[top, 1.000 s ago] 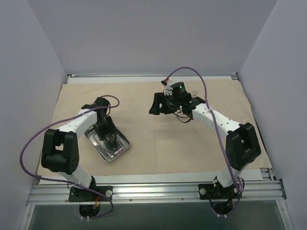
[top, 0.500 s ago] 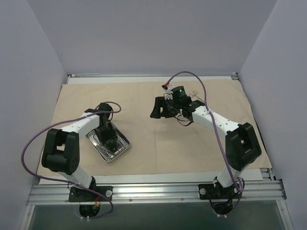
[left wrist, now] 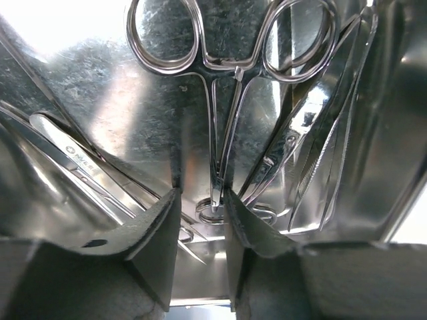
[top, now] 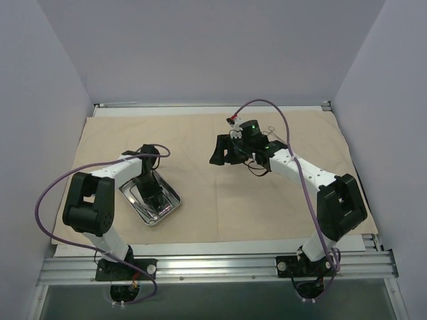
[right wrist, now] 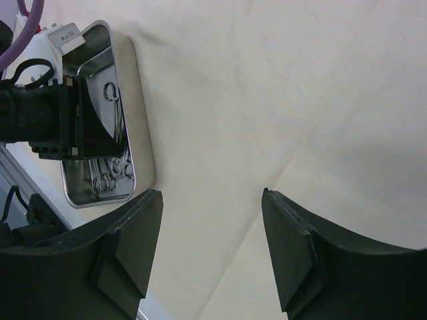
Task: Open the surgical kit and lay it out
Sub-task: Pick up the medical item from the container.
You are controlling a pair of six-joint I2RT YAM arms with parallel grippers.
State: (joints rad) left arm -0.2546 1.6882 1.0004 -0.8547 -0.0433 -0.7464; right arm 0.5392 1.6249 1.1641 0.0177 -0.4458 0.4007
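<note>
Forceps (left wrist: 227,65) of shiny steel sit between left pincer's (left wrist: 201,200) parted fingers (left wrist: 153,247); right pincer (right wrist: 210,200) gapes over beige cloth (right wrist: 267,100)

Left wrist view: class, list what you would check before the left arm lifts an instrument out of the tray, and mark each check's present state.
1. Left gripper fingers straddle the ring-handled instrument at its shank: ok.
2. Fingers clamped on that shank: not ok, a gap shows on one side.
3. Only one instrument between the fingers: cannot tell, others lie close underneath.
4. Right gripper open and away from the tray: ok.
5. Cloth wrap spread out with bare room beside the tray: ok.
</note>
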